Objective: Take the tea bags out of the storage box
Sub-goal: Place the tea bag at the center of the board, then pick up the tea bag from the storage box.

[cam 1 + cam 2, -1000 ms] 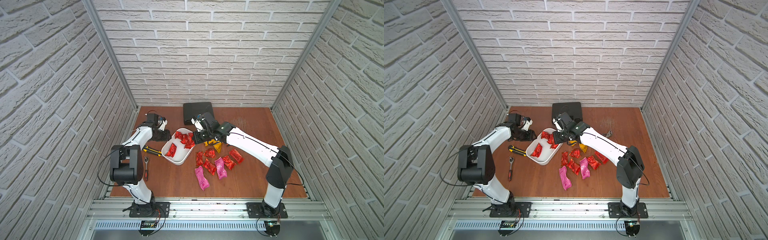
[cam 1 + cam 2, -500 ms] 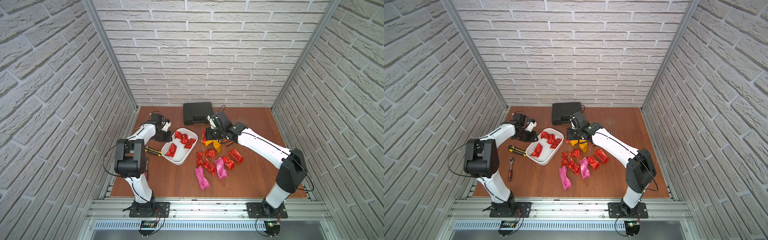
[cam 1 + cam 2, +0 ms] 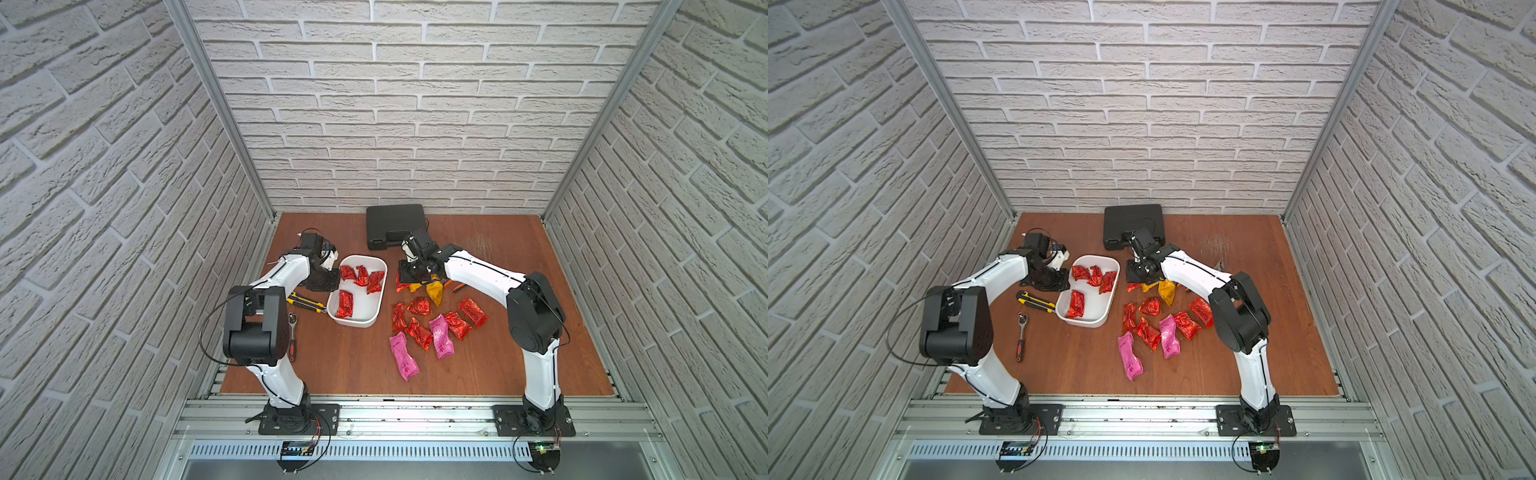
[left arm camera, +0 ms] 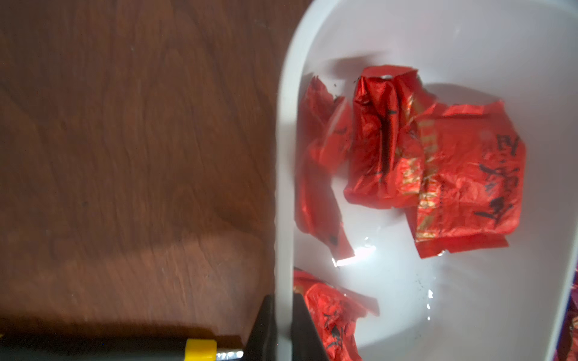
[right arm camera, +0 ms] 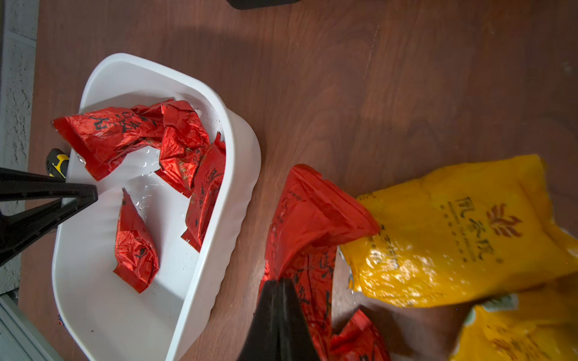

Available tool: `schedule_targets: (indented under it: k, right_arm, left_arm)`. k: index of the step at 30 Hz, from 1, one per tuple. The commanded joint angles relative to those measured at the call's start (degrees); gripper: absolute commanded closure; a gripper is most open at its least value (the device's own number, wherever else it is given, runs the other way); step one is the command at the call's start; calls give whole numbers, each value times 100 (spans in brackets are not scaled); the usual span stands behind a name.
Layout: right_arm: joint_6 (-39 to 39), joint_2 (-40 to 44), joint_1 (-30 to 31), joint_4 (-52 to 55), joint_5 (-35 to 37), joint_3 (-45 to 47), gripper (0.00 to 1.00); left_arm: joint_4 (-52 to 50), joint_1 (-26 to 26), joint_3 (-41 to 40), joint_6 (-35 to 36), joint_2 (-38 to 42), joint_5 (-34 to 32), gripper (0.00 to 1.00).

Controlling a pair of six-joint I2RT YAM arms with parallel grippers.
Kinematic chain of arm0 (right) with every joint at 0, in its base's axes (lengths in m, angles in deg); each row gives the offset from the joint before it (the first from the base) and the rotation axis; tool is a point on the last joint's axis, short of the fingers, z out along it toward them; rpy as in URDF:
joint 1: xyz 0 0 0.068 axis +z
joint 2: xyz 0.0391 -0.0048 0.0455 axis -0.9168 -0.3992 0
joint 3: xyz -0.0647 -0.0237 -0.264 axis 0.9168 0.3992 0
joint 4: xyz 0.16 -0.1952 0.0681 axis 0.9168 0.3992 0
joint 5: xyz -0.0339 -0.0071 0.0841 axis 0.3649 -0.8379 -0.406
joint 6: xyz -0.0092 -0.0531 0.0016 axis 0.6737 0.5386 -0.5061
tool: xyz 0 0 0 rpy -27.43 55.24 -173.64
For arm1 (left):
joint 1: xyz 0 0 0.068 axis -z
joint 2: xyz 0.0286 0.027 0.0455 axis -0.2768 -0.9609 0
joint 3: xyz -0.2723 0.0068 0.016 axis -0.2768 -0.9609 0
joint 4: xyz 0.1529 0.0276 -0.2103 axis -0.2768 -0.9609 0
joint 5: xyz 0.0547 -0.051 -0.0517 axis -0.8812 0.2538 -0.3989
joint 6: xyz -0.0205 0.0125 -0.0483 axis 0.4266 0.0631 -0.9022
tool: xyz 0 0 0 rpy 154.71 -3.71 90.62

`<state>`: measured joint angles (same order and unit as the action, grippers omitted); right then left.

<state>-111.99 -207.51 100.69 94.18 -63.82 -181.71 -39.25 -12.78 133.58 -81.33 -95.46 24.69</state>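
Storage box [image 4: 283, 156] rim pinched by left gripper [image 4: 283, 312]; four tea bags [image 3: 360, 276] inside; right gripper [image 5: 278, 286] clenches red tea bag [image 5: 312, 212] outside.

tea bags [image 3: 345, 302] in storage box [image 3: 366, 311], more beside it

Storage box [image 3: 353, 322] lower right free; tea bags [image 3: 360, 276] crowd upper end, left tool [image 4: 283, 328] clamps wall. Tabletop [image 3: 340, 365] just left of pink tea bags free; ratchet [image 3: 293, 336], utility knife [image 3: 305, 302] frame-left.

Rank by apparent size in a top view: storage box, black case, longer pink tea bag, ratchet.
1. storage box
2. black case, partly hidden
3. longer pink tea bag
4. ratchet, similar length, far thinner
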Motion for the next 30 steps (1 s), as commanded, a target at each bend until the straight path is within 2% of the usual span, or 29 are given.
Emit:
schedule_targets:
  k: [1,5,8,10,14,16,19,23,27,30]
  right_arm:
    - [151,-253,-7,-100,-152,-271,90]
    - [258,-174,-29,42,-40,-338,66]
    - [380,46,-28,320,40,-463,57]
    - [470,296,16,410,46,-460,55]
    - [782,680,467,212,-154,-443,52]
    - [865,584,703,129,-348,-542,51]
    - [829,17,1008,169,-506,-946,51]
    - [755,-651,1208,253,-598,-1564,51]
    - [667,-1227,1302,210,-718,-2056,48]
    - [639,-1633,1341,269,-678,-2359,46]
  left_arm:
    - [113,-14,-197,-261,230,-35,89]
    - [329,-13,-431,-684,426,-57,88]
    - [499,-15,-595,-988,609,-177,82]
    - [575,-13,-659,-1147,759,-234,78]
    - [682,-21,-745,-1535,1135,-503,57]
    - [753,-14,-828,-1785,1336,-665,52]
    - [877,-47,-1050,-2349,1688,-919,50]
    - [881,-69,-1503,-3341,2356,-1590,47]
    - [856,-114,-1987,-4208,2944,-1777,47]
    - [878,-109,-2264,-4526,3310,-1867,47]
